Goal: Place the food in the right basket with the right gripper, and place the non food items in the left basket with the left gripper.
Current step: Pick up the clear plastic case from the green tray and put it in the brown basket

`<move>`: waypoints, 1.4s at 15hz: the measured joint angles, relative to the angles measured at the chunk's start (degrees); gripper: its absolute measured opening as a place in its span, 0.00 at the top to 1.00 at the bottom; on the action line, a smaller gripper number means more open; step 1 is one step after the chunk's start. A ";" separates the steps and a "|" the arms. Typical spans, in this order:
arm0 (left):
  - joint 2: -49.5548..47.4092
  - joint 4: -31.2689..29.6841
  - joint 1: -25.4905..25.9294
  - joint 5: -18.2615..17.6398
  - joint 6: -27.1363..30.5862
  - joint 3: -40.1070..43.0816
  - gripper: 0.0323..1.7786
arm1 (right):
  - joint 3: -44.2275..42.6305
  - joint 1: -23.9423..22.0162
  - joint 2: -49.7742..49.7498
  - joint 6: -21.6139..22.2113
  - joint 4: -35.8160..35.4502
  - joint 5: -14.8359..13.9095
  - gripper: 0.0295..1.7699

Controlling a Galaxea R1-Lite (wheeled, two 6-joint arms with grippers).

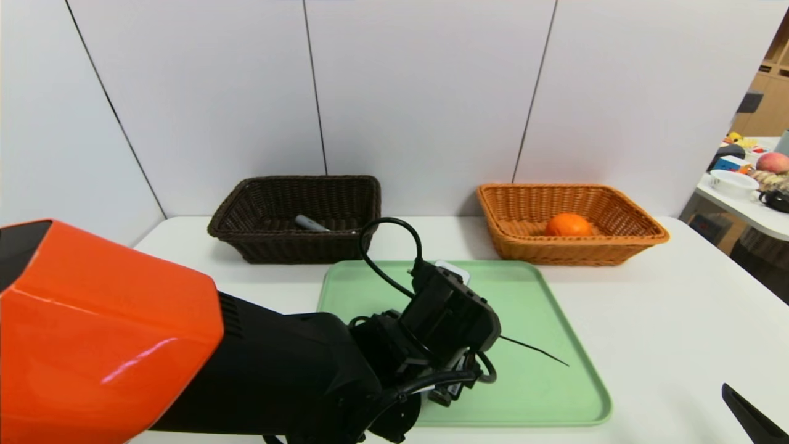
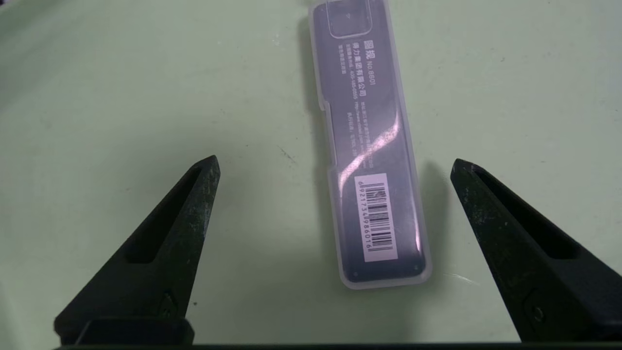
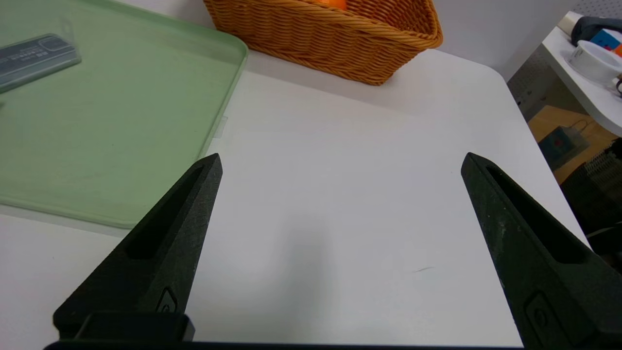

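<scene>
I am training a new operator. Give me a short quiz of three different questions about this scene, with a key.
1. True or false: the left gripper is shut on the plastic case.
2. Which basket holds the orange? A) the dark basket B) the orange basket
3. Fill in: the plastic case lies on the green ____.

Key:
1. False. Its jaws are open, one on each side of the case, not touching it.
2. B
3. tray
</scene>
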 joint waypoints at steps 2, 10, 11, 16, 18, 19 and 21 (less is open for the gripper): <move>0.77 -0.11 0.46 0.27 -0.15 0.02 0.05 | 0.05 0.02 0.00 0.00 0.02 0.00 0.04; 3.11 -2.46 2.06 1.21 -0.41 0.40 0.05 | -0.11 0.11 0.16 0.02 0.52 0.01 0.04; 3.30 -2.57 2.08 1.24 -0.39 0.49 0.05 | -0.17 0.11 0.18 0.02 0.52 0.00 0.04; 3.83 -3.07 2.12 1.10 -0.39 0.71 0.35 | -0.37 0.11 0.30 0.02 0.52 0.00 0.04; 4.00 -3.06 2.08 1.07 -0.41 0.85 0.46 | -0.41 0.11 0.33 0.02 0.52 0.01 0.04; 4.05 -3.06 2.06 0.96 -0.41 0.93 0.50 | -0.44 0.11 0.35 0.02 0.52 0.01 0.04; 4.11 -3.07 2.04 0.96 -0.41 1.05 0.56 | -0.46 0.11 0.40 0.04 0.59 0.01 0.04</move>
